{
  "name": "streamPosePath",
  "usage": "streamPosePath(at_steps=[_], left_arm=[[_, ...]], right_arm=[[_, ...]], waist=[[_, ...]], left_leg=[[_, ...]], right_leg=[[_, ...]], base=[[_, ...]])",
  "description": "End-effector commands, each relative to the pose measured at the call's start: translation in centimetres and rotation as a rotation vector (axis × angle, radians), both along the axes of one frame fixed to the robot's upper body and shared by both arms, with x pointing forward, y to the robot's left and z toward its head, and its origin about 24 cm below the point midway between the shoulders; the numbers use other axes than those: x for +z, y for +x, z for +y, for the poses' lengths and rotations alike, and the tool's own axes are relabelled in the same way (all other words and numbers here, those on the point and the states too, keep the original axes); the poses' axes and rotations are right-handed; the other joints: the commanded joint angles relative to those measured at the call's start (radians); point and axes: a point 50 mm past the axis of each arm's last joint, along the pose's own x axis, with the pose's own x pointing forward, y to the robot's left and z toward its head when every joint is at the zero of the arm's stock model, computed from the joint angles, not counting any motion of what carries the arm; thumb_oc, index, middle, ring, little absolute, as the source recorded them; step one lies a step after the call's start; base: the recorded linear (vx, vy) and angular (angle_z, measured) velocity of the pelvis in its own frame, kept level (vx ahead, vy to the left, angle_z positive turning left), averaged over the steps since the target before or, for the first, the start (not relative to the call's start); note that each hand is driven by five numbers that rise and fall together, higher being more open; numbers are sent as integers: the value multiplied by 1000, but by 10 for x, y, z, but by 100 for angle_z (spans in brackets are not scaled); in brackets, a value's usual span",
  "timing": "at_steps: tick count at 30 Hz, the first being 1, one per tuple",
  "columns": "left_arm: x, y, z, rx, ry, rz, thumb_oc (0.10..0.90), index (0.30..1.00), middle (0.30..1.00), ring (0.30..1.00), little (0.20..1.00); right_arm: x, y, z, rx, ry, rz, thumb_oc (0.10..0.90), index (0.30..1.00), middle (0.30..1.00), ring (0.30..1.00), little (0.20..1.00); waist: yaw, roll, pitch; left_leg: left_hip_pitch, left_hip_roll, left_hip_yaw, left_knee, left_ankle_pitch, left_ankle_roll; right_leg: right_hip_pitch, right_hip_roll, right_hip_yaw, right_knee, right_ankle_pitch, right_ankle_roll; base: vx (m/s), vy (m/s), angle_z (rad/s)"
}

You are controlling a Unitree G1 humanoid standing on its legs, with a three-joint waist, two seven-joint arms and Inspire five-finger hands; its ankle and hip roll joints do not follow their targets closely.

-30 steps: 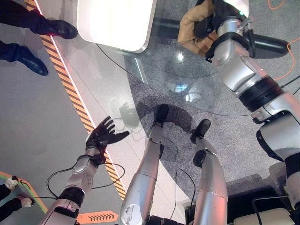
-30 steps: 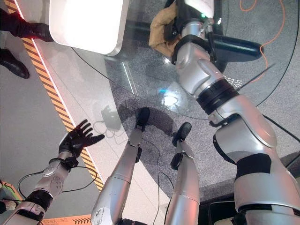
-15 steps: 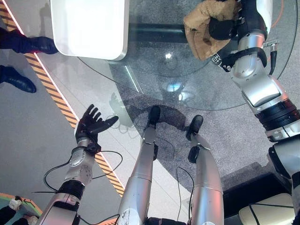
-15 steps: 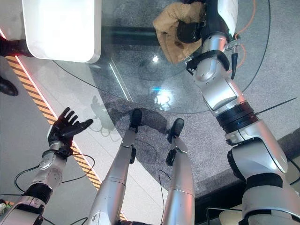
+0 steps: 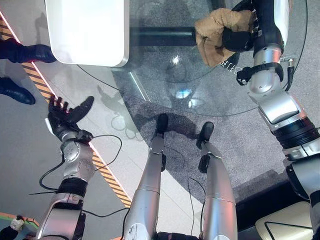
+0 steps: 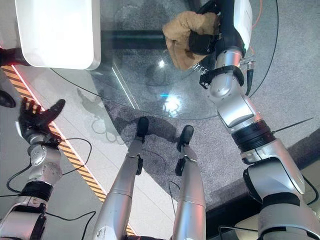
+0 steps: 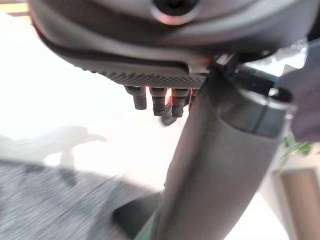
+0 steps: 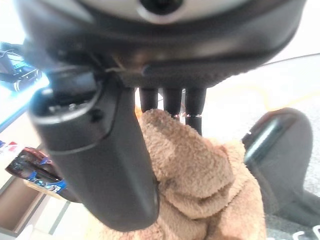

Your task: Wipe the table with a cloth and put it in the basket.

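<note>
A tan fluffy cloth (image 5: 214,35) is held bunched above the round glass table (image 5: 165,70) at its far right part. My right hand (image 5: 241,39) is shut on the cloth, with the thumb (image 8: 100,160) pressed over its folds (image 8: 200,190) and the fingers behind it. A white rectangular container (image 5: 87,30) with rounded corners stands at the far left of the table. My left hand (image 5: 65,117) is open with its fingers spread, held over the floor to the left of the table and touching nothing; its thumb (image 7: 215,165) stands out straight.
A person's dark shoes (image 5: 20,52) stand on the floor at the far left. A yellow and black striped tape (image 5: 107,177) runs across the floor beside the table. Grey carpet (image 5: 240,150) shows beneath the glass.
The camera has shifted. My left hand has swung outward to the left and turned more edge-on. The right hand keeps its hold on the cloth above the glass.
</note>
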Motion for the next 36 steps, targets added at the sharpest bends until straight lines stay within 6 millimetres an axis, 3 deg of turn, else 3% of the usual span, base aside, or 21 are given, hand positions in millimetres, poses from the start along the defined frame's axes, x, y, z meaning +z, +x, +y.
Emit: streamPosePath(at_steps=[1, 8, 13, 24, 36], left_arm=[[42, -24, 41, 298, 53, -166, 800, 900, 900, 900, 900], [76, -31, 45, 484, 122, -253, 800, 900, 900, 900, 900], [106, -38, 32, 530, 193, -401, 800, 900, 900, 900, 900], [158, -47, -9, 415, 402, -636, 800, 900, 900, 900, 900], [181, -59, -39, 279, 535, -783, 800, 900, 900, 900, 900]], right_arm=[[35, -26, 1, 22, 10, -249, 100, 300, 300, 300, 200], [30, -26, 2, 25, 23, -241, 100, 300, 300, 300, 200], [25, -29, 0, 28, 28, -251, 100, 300, 300, 300, 200], [25, -41, 5, 78, 17, -319, 100, 300, 300, 300, 200], [31, -60, 12, 158, -19, -399, 100, 300, 300, 300, 200]], waist=[[-13, -7, -22], [-16, -10, -22], [-17, -11, -22], [-23, -19, -22], [-37, -22, -22]], left_leg=[[22, -11, 17, 74, -87, 35], [23, -8, 20, 73, -84, 31], [25, -7, 18, 70, -85, 29], [35, -7, 21, 68, -87, 28], [47, -6, 29, 59, -73, 29]], right_leg=[[61, 38, 52, -26, -48, 34], [64, 41, 57, -26, -46, 33], [67, 41, 61, -27, -46, 35], [76, 47, 67, -23, -44, 41], [83, 53, 80, -30, -25, 46]], base=[[0, 0, 0], [0, 0, 0], [0, 0, 0], [0, 0, 0], [0, 0, 0]])
